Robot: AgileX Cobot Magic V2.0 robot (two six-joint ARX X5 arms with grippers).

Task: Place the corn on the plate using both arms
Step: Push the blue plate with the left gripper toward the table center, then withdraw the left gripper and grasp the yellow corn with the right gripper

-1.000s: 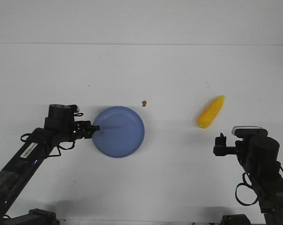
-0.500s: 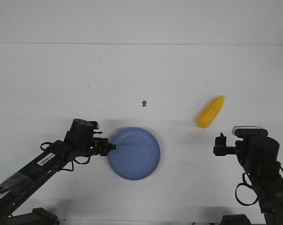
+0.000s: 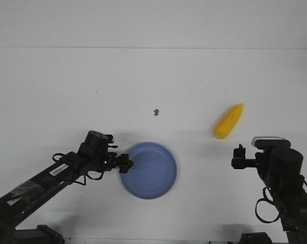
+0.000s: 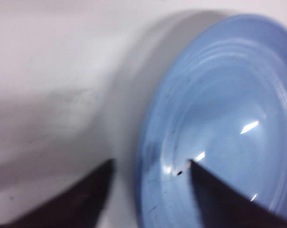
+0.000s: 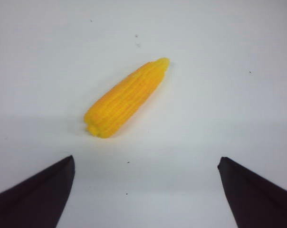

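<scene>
White tabletop (image 3: 158,76) under both arms. We saw left pincer (image 3: 127,163) opening at near-left rim of plate (image 3: 151,173), one fingertip (image 4: 215,194) inside rim, other outside. Small brown speck (image 3: 156,112) sat farther back. Corn (image 3: 228,121) lay right of plate, well apart, untouched. Right pincer (image 5: 146,190) spread wide, empty, just short of corn.

My left arm (image 3: 47,175) reaches low from the near-left corner toward the middle; its gripper (image 3: 127,163) has one finger (image 4: 215,199) over the plate rim (image 4: 150,156), the other outside. My right gripper (image 5: 146,190) is spread wide; that arm (image 3: 280,178) sits folded at the near right.
</scene>
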